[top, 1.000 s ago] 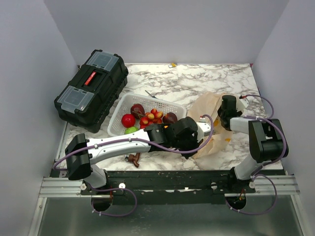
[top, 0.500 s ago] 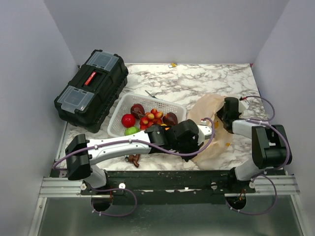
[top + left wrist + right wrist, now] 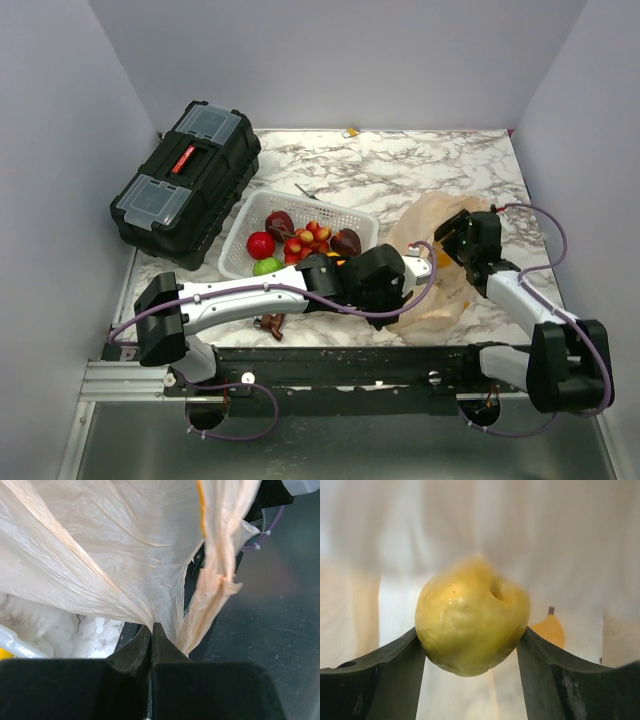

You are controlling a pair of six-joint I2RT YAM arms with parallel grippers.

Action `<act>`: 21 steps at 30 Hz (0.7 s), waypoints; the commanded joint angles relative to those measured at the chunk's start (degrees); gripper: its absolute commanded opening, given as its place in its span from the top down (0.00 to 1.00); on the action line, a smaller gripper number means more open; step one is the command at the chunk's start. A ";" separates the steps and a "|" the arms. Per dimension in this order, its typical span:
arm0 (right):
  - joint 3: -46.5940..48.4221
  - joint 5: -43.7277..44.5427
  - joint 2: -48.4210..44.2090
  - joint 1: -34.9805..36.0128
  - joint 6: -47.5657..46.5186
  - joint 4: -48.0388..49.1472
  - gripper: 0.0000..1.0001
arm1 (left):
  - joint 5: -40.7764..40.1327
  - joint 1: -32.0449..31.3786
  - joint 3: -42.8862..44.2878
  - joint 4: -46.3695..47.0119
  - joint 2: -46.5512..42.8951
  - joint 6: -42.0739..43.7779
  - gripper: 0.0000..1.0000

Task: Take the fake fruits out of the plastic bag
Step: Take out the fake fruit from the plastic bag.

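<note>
Fruits (image 3: 261, 245) are held in the basket (image 3: 236, 252) at the middle of the counter (image 3: 400, 165). The bag (image 3: 437, 300), by the front right edge, is pinched in the clenched left tool (image 3: 151, 630). A yellow fruit (image 3: 470, 612) is grasped by the right tool (image 3: 470, 640) amid bag film. Extraction is judged to be in hand. A lift clear is called for next.

Blurred small orange fruit (image 3: 548, 630), half hidden behind right tool (image 3: 471, 636) finger

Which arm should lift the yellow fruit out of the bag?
The right arm: its jaws grip the yellow fruit on both sides. The left arm is busy, its jaws shut on the bag, pinching the plastic.
</note>
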 commanded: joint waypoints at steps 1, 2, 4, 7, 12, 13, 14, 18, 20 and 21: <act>-2.09 -9.45 -6.88 -0.27 -1.51 -10.74 0.76 | -2.41 -0.33 2.13 -0.79 0.67 0.27 1.00; -2.27 -11.15 -8.83 -0.26 -1.83 -12.51 0.76 | -2.75 -0.36 2.32 -1.14 0.95 0.09 1.00; -2.07 -13.52 -12.43 -0.23 -2.50 -16.27 0.76 | -3.74 -0.34 2.86 -1.75 1.50 -0.17 1.00; -0.60 -15.99 -18.27 -0.19 -3.47 -22.48 0.77 | -4.73 -0.32 3.69 -2.69 2.38 -0.55 1.00; 4.10 -12.44 -27.65 -0.24 -3.80 -35.74 0.78 | -5.78 -0.31 3.86 -2.85 2.61 -0.46 1.00; 4.91 -12.46 -28.89 -0.27 -3.43 -37.11 0.78 | -6.12 -0.33 3.82 -2.87 2.61 -0.39 1.00; 5.98 -12.72 -30.09 -0.24 -3.01 -38.11 0.78 | -6.33 -0.30 3.94 -2.91 2.54 -0.30 1.00; 13.70 -10.33 -31.40 -0.24 -2.71 -45.30 0.78 | -7.39 -0.29 4.03 -3.29 2.11 0.07 1.00; 17.97 -8.84 -31.29 -0.23 -3.94 -47.80 0.78 | -7.67 -0.31 3.95 -3.29 1.59 0.32 1.00; 20.06 -8.45 -31.04 -0.24 -4.40 -48.48 0.78 | -7.84 -0.33 3.95 -3.39 1.29 0.41 1.00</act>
